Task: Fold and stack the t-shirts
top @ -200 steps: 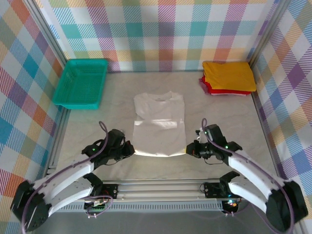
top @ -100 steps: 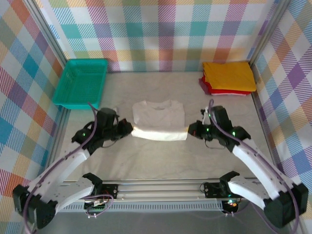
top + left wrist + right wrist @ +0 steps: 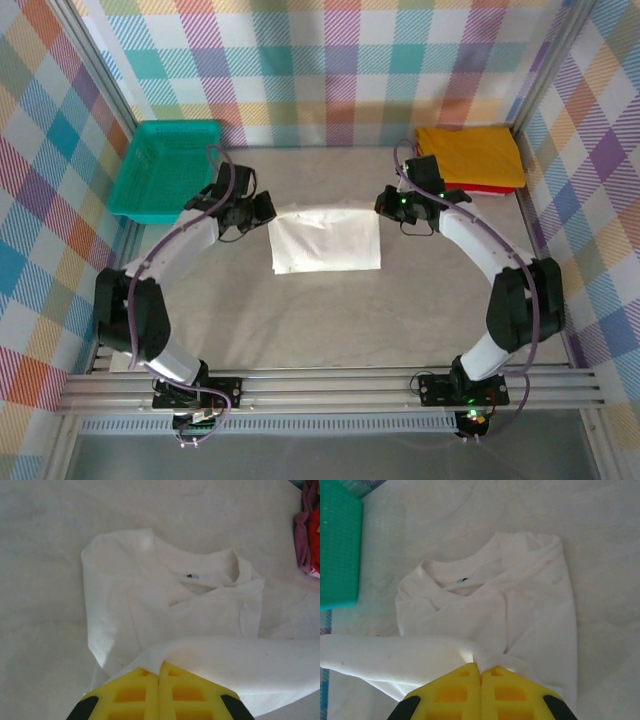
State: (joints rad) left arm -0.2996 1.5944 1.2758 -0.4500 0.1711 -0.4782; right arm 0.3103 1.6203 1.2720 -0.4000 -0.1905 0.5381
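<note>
The white t-shirt (image 3: 325, 243) lies mid-table, its near half doubled over the collar half. My left gripper (image 3: 268, 212) is shut on the shirt's hem corner at the far left, and my right gripper (image 3: 383, 207) is shut on the far right corner. In the left wrist view the yellow jaws (image 3: 159, 666) pinch a lifted hem above the collar part (image 3: 170, 605). The right wrist jaws (image 3: 480, 667) likewise pinch white cloth (image 3: 520, 605). A folded mustard-yellow t-shirt (image 3: 470, 155) lies on a red one (image 3: 490, 188) at the back right.
A teal mesh basket (image 3: 165, 170) stands at the back left, also seen as the basket (image 3: 337, 545) in the right wrist view. Checked walls enclose the table on three sides. The metal rail (image 3: 330, 385) runs along the near edge.
Both grippers have carried the white shirt's hem from the near edge to the far side over the collar, folding the shirt in half. Both arms now stretch far forward.
</note>
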